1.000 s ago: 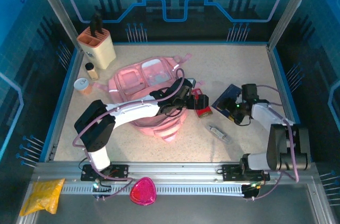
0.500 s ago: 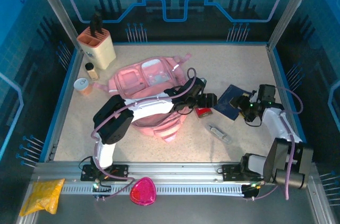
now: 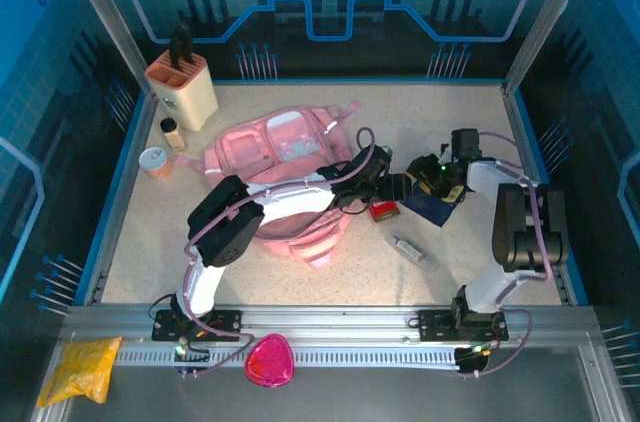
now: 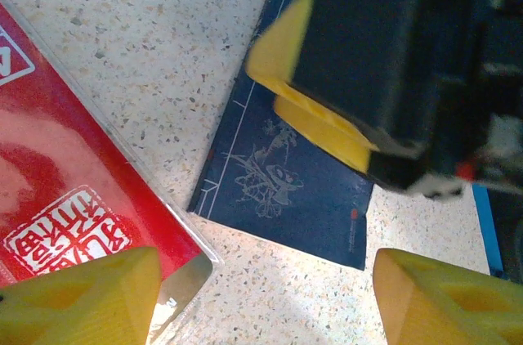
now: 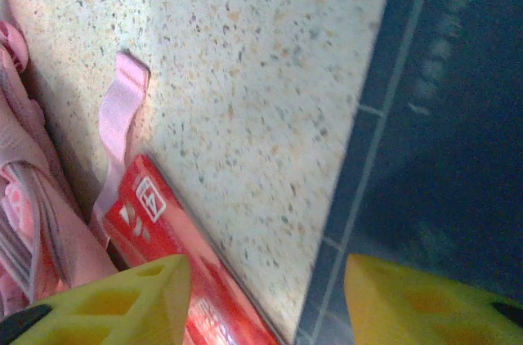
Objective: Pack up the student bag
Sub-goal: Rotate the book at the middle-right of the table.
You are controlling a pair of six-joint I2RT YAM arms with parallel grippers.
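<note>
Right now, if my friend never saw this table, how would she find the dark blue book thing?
Find the big pink student bag in the middle of the table, then look past its right side. A red packet lies there, with the dark blue booklet flat beside it. Unlike the red packet, it is navy, with a thin pale drawing on its cover.

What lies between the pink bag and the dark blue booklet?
A red packet beside the bag, then bare table up to the booklet; the top and right wrist views show it.
</note>
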